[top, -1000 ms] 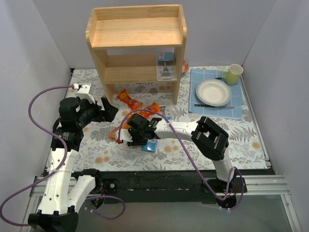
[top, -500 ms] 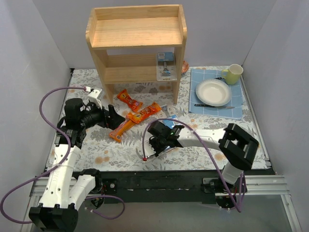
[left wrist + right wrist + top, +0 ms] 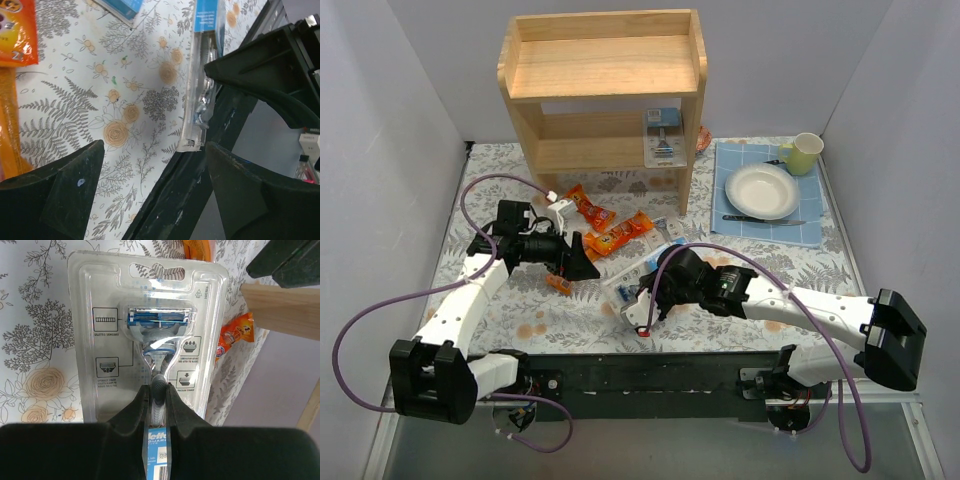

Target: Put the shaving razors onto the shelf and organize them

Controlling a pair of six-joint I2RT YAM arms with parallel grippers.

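Observation:
The wooden shelf (image 3: 605, 70) stands at the back centre. One razor pack (image 3: 663, 137) stands on its lower tier. My right gripper (image 3: 655, 292) is shut on a second razor pack (image 3: 150, 325) by the razor's handle and holds it tilted on edge above the floral cloth near the front edge; the pack shows in the top view (image 3: 625, 292) and edge-on in the left wrist view (image 3: 202, 85). A third razor pack (image 3: 670, 232) lies on the cloth below the shelf's right post. My left gripper (image 3: 586, 266) is open and empty, just left of the held pack.
Several orange snack packets (image 3: 610, 235) lie in front of the shelf, close to my left gripper. A blue mat (image 3: 815, 205) at the right carries a white plate (image 3: 761, 190), a yellow-green cup (image 3: 804, 153) and cutlery. The table's black front edge (image 3: 200, 190) runs just below both grippers.
My right arm has swung out to the right, carrying the razor pack a little right and tipping it up on edge. My left gripper has moved right and down toward the pack.

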